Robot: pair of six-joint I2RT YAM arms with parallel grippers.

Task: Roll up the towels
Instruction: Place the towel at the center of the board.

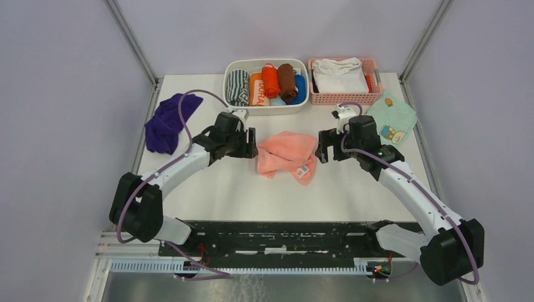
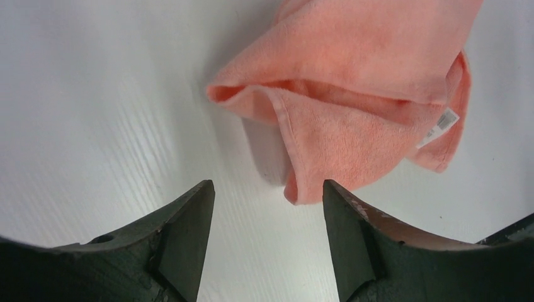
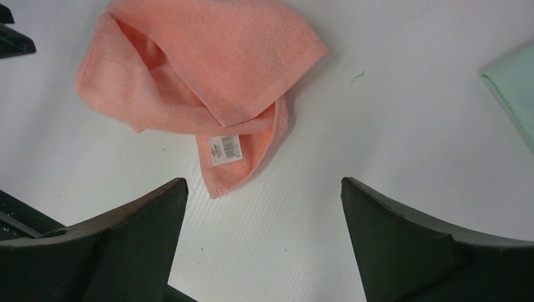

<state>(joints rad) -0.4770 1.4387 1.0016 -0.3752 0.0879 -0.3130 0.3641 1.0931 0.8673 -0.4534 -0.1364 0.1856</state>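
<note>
While neither is rolled, pink towel (image 1: 286, 154): crumpled, centre.
Purple towel (image 1: 169, 123): heaped, upper left.
Left end effector (image 2: 267, 198), right end effector (image 3: 264, 207): apart, empty.

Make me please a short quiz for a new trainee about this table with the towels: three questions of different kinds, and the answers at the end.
1. True or false: the pink towel is already rolled.
2. Where is the purple towel? A) in the white basket B) loose on the table, near its left edge C) under the green cloth
3. Short answer: what do the left gripper and the right gripper hold?

Key
1. False: it lies crumpled between the two grippers.
2. B
3. Nothing. Both are open, one on each side of the pink towel.
</note>
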